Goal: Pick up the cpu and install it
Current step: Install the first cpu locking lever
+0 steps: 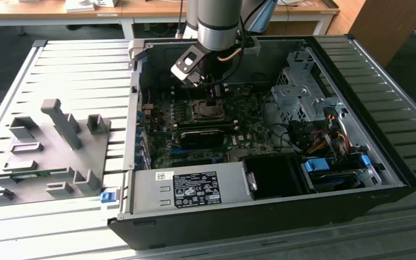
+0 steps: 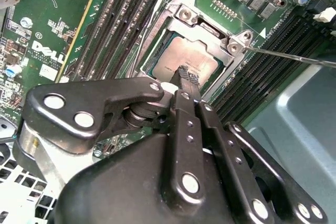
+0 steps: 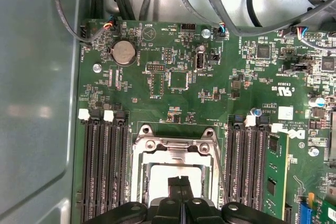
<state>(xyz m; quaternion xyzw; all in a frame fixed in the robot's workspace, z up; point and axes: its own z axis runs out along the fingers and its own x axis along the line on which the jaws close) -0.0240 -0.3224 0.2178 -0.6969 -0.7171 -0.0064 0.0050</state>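
Note:
The cpu (image 2: 170,56) is a small square chip with a silver-grey top. It lies flat inside the metal-framed socket (image 2: 185,15) on the green motherboard (image 3: 178,85). My gripper (image 2: 188,75) hangs straight over it with its two black fingers pressed together, tips at or just above the chip's top; I cannot tell if they touch it. In the first wrist view the fingertips (image 3: 175,183) cover the middle of the cpu (image 3: 156,178). In the exterior view the gripper (image 1: 214,98) reaches down into the open computer case, over the socket (image 1: 209,111).
A thin socket lever (image 2: 294,56) sticks out beside the frame. Black memory slots (image 3: 102,166) flank the socket, with a green memory strip (image 3: 273,177) in one. The grey tray (image 1: 45,157) lies outside the case at the exterior view's left. Power supply (image 1: 193,187) and cables (image 1: 324,138) crowd the case.

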